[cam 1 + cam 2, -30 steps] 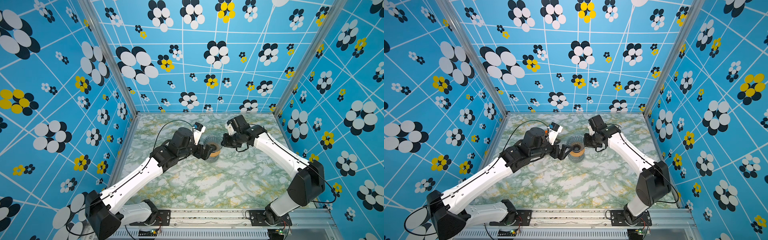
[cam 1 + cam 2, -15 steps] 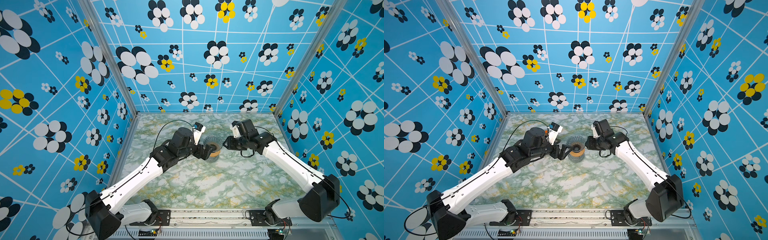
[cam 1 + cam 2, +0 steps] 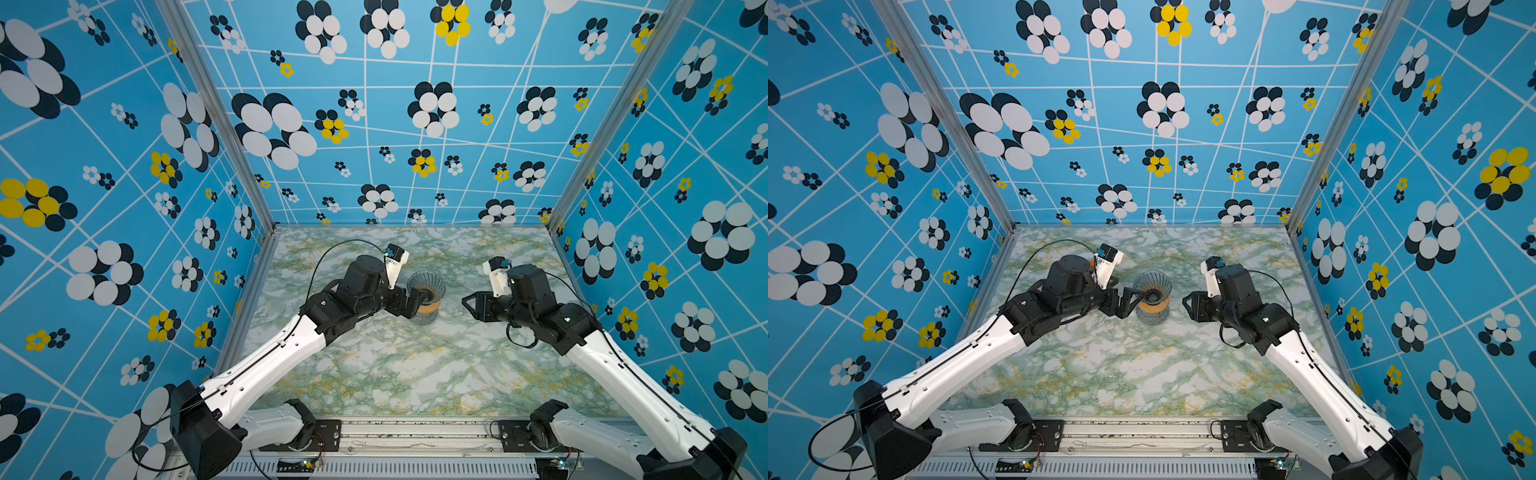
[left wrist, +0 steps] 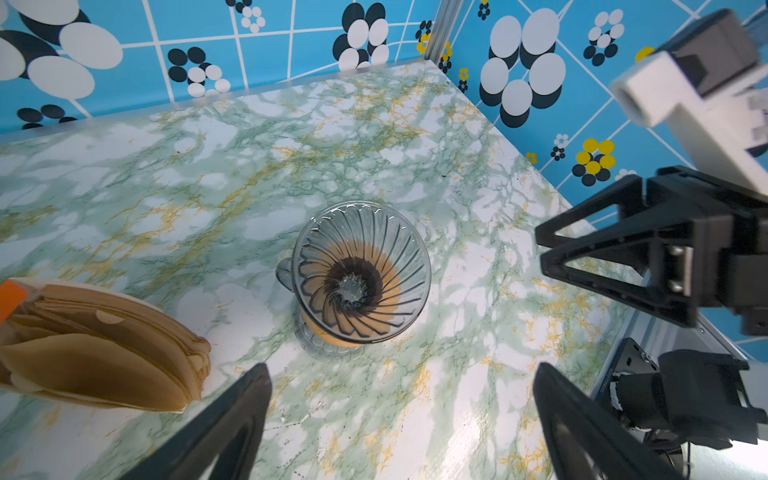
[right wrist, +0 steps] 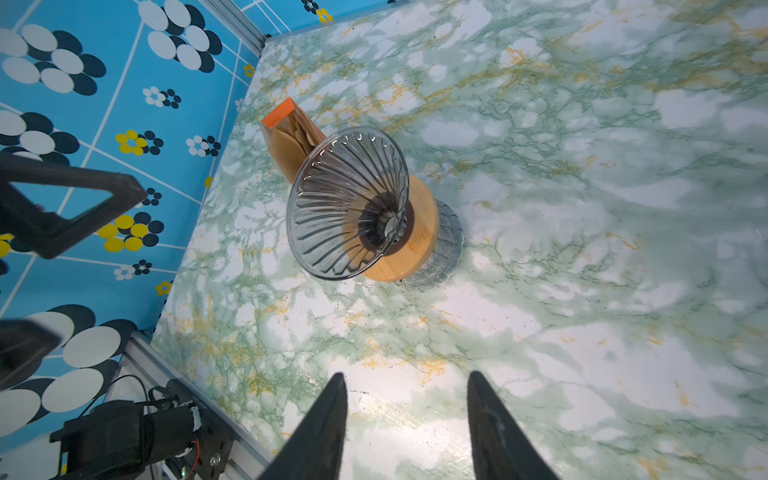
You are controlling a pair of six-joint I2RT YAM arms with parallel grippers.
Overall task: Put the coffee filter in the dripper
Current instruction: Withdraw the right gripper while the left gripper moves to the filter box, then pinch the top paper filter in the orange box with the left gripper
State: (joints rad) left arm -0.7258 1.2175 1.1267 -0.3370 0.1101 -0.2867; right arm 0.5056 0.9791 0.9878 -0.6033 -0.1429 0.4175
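Partly hidden: packet (image 5: 291, 137) behind dripper (image 5: 345, 208) | left hand (image 4: 399, 415) spread wide | right hand (image 5: 405, 419) apart, empty

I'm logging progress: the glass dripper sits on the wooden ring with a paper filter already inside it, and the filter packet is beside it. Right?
Not quite. The dripper is empty: the right wrist view shows only bare ribbed glass, with no paper in it. It does sit on the wooden ring, and the filter packet is beside it.
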